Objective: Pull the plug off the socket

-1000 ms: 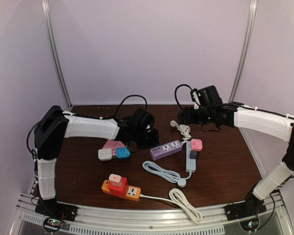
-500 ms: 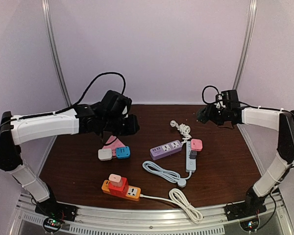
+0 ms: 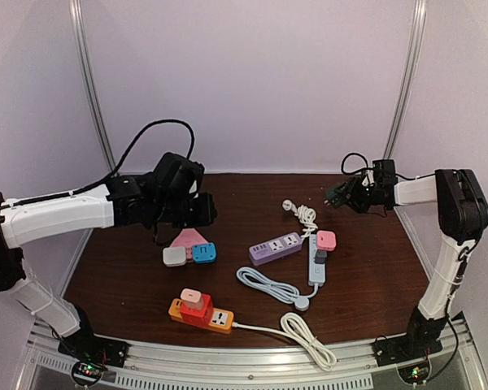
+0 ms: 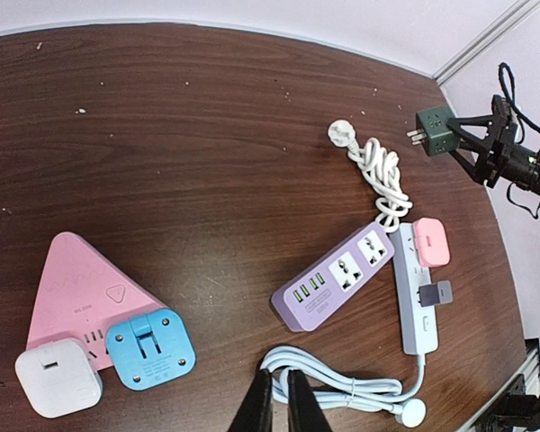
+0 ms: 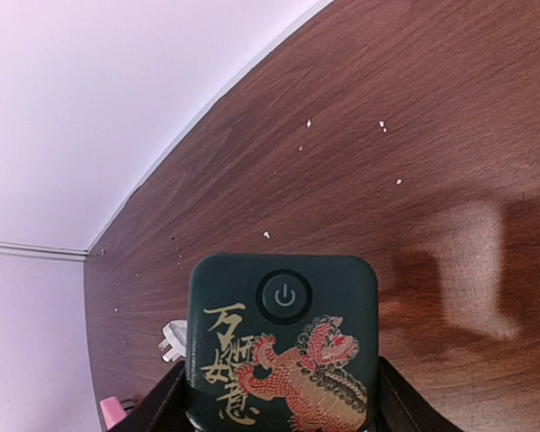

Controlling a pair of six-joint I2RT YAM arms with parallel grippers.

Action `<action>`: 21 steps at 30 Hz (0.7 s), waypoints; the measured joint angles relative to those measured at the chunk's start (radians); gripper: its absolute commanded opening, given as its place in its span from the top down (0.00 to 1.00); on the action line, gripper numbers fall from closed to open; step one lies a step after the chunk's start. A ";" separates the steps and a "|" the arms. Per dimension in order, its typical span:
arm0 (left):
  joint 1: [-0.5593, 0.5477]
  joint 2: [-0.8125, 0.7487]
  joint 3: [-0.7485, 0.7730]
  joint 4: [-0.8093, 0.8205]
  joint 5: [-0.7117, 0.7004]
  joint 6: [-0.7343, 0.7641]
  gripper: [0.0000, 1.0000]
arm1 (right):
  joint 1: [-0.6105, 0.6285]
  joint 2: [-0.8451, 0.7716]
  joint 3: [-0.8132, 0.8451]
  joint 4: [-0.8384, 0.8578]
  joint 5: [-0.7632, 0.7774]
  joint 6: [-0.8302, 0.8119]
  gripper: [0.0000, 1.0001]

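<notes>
My right gripper (image 3: pixel 347 195) is shut on a dark green cube plug (image 3: pixel 334 196) and holds it above the table's far right. In the right wrist view the plug (image 5: pixel 282 342) fills the space between the fingers (image 5: pixel 151 407), showing a power button and a red lion print. In the left wrist view its prongs point left (image 4: pixel 435 131). The purple socket strip (image 3: pixel 275 248) (image 4: pixel 342 279) lies bare at mid table. My left gripper (image 3: pixel 202 210) (image 4: pixel 274 396) is shut, empty and raised over the table's left half.
A white strip (image 3: pixel 315 264) carries a pink plug (image 3: pixel 325 240) and a grey plug (image 3: pixel 320 256). A pink triangular socket (image 3: pixel 187 240) holds white and blue adapters. An orange strip (image 3: pixel 200 311) sits near the front. White cables (image 3: pixel 268 286) coil on the table.
My right gripper has drawn back to the far right with the green plug. My left gripper has risen and moved back left, away from the purple strip.
</notes>
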 measured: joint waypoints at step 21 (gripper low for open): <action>0.000 0.055 0.002 -0.005 0.002 -0.005 0.92 | -0.085 0.157 0.043 0.119 -0.103 0.092 0.34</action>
